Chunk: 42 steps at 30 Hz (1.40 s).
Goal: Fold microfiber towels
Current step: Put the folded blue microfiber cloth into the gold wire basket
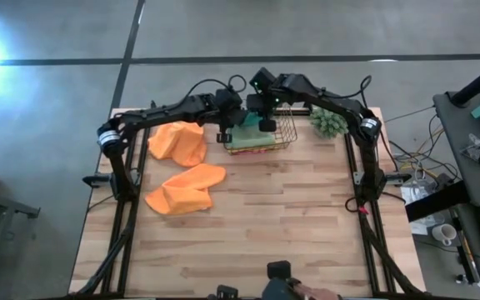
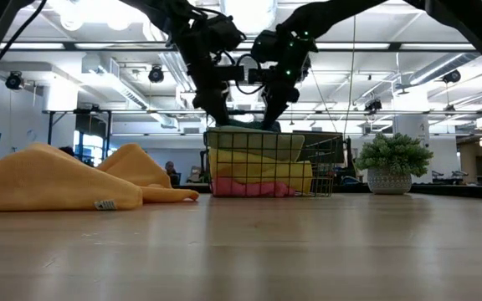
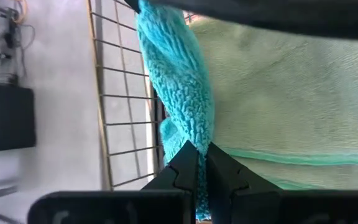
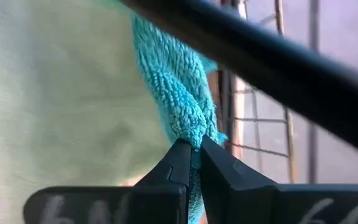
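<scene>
Up at the table's far edge, the left gripper (image 3: 196,163) and right gripper (image 4: 191,158) each pinch the teal towel (image 3: 176,74) over the wire basket (image 1: 283,133), atop the light green towel (image 3: 291,99), while two orange towels (image 1: 182,142) leave bare wood nearer.

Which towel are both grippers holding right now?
Find the wire basket at the table's far edge, beside the small plant. Left gripper and right gripper pinch the teal towel above the light green towel, the only bright teal, shaggy cloth.
</scene>
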Motion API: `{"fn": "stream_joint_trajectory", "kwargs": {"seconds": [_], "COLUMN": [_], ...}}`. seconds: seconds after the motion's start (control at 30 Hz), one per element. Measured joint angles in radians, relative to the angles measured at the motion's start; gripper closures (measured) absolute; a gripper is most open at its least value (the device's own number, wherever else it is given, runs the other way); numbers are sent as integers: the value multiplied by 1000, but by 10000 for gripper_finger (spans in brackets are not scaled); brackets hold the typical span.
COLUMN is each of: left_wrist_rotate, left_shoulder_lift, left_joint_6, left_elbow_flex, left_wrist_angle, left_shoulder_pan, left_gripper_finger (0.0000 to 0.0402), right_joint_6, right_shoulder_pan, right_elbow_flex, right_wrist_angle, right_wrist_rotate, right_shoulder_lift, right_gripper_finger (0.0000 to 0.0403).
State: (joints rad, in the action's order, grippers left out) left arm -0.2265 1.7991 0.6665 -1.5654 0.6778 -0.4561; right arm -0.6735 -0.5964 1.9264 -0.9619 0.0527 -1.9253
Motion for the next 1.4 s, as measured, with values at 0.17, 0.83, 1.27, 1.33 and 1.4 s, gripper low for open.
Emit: {"fn": "stream_joint_trajectory", "kwargs": {"seconds": [0.17, 0.83, 1.27, 1.33, 1.4], "left_wrist_rotate": [65, 171, 106, 104, 105], "left_shoulder_lift": [-2, -21, -237, -270, -302], "left_joint_6": [-54, -142, -365, -425, -466], "left_elbow_flex": [-1, -8, 0, 27, 62], "left_wrist_angle": [32, 165, 276, 288, 314], "left_shoulder_pan": [1, 31, 23, 23, 24], "left_gripper_finger": [401, 257, 249, 249, 249], "right_joint_6": [42, 60, 156, 200, 229], "right_shoulder_pan": [3, 43, 13, 10, 12], "right_elbow_flex": [-1, 19, 63, 60, 59], "right_wrist_angle": [-29, -172, 6, 7, 7], "right_wrist_rotate": [53, 176, 211, 252, 286], "right_shoulder_lift": [-12, -12, -36, -62, -83], "right_gripper_finger": [389, 280, 275, 278, 282]}}
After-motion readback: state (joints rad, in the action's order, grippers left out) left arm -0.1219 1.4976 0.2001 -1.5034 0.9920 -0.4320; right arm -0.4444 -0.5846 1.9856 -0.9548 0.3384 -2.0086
